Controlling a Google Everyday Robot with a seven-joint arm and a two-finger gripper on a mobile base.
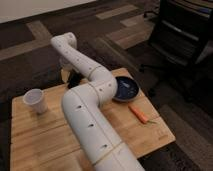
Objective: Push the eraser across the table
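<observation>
Tabletop (150, 132): light-brown wooden planks with visible seams, rectangular, standing on dark patterned carpet.

Arm (90, 107): white, jointed, with small dark holes along its shell; entered from the lower edge, rose over the middle of the tabletop and bent back toward the far edge.

Gripper (70, 80): located at the far edge of the tabletop, below the arm's last white link, seen only as a dark shape; whether the jaws were spread or pressed together cannot be told.

Eraser (74, 79): hidden from view by the arm; its color and exact place could not be made out, and contact with the gripper could not be judged.

White cup (35, 100): upright, open-topped, near the left side of the tabletop, well apart from the gripper.

Dark blue bowl (127, 89): shallow, on the right half of the tabletop, partly behind the arm's elbow.

Orange stick (139, 114): lying flat near the right edge, just in front of the bowl.

Black office chair (180, 37): on the carpet beyond the tabletop's right side.
</observation>
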